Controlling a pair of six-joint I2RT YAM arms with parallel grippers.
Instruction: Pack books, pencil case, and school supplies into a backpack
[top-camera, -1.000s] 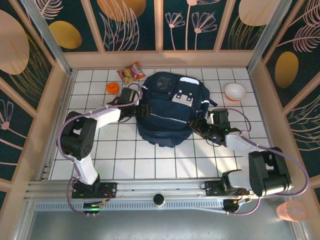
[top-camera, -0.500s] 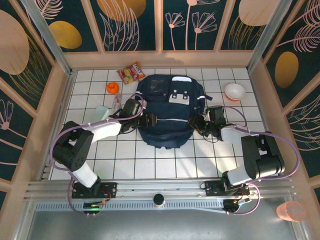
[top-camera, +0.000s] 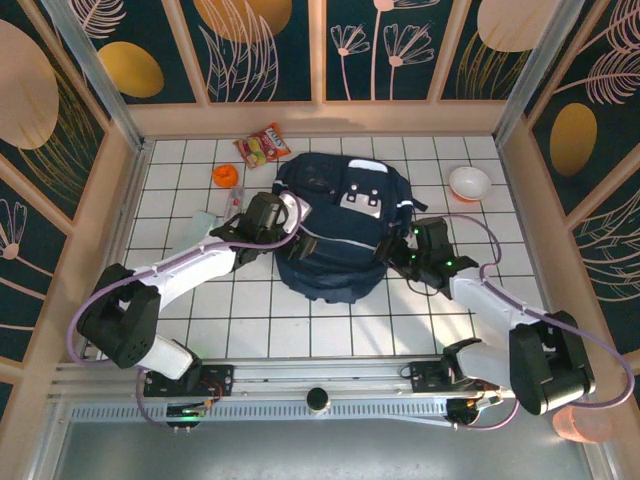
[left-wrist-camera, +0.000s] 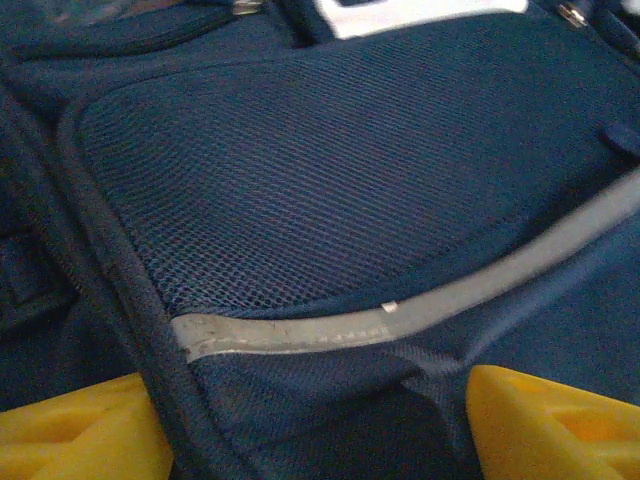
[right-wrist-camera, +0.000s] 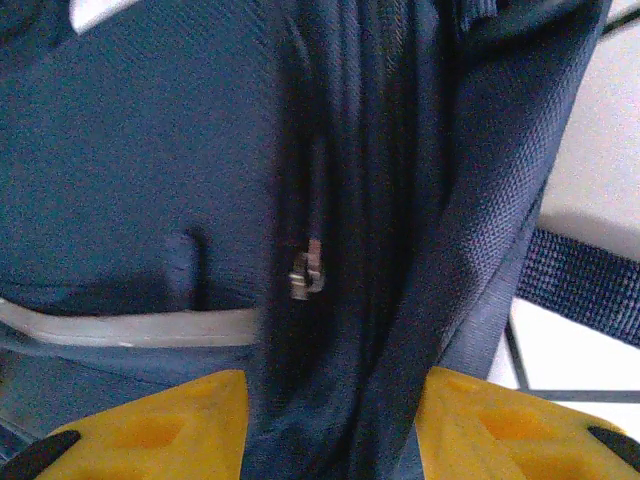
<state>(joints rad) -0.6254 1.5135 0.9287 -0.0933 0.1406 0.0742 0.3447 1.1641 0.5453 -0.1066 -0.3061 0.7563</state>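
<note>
Backpack (top-camera: 335, 235) lay on the desk (top-camera: 260, 310) between both arms.
Left fingers (left-wrist-camera: 70, 435) stood apart at its left side; right fingers (right-wrist-camera: 150, 430) straddled a zip fold (right-wrist-camera: 340, 200), grip indeterminate, the pull (right-wrist-camera: 305, 272) just ahead of them.

Navy backpack (right-wrist-camera: 150, 150) fold with blurred zipper pull (right-wrist-camera: 305, 270), seemingly pinched in right pincer (right-wrist-camera: 330, 400).

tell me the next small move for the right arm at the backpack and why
Probably ease the right gripper forward and close it on the zipper pull. In the wrist view its fingers stand either side of a fold of the backpack, with the small metal pull just ahead between them. From above the backpack looks closed, so nothing can go in yet.
</note>
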